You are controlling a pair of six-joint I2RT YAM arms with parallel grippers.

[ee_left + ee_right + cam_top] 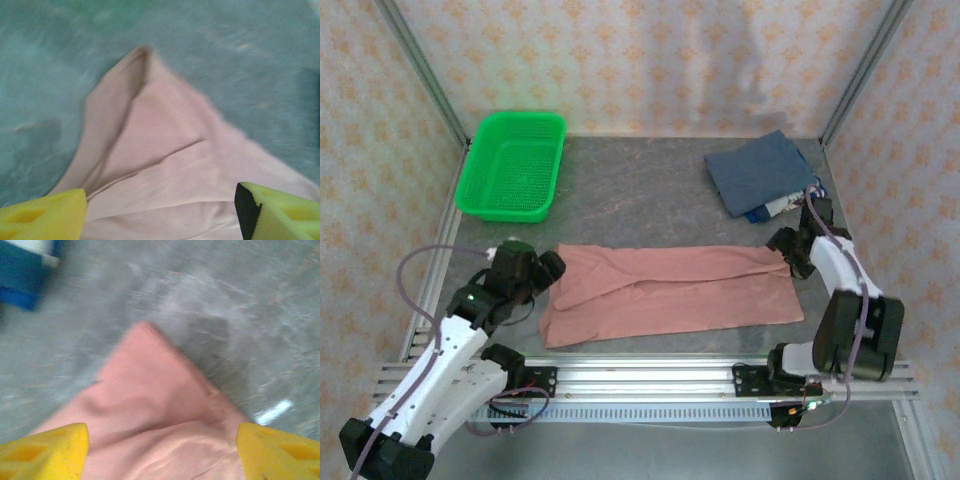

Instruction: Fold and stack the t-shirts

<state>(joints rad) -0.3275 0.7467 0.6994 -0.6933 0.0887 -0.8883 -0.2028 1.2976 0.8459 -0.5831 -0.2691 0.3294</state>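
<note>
Pink shirt (665, 293): lies lengthwise across the bench (640, 190).
Blue shirt (760, 172): folded, far right.
Left fingers (42, 215): spread, empty.
Right fingers (45, 452): spread, empty.
Handling: I judge it limp, light; pinch end corners.

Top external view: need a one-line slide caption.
Salmon-pink t-shirt lies folded lengthwise across the table, open jaws at each end; folded blue t-shirt far right, green basket far left.

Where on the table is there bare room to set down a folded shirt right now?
The widest bare table is back centre, between the green basket and the folded blue t-shirt, beyond the pink t-shirt. The front is crowded: the pink t-shirt spans it, with the left hand and right hand at its ends.
</note>
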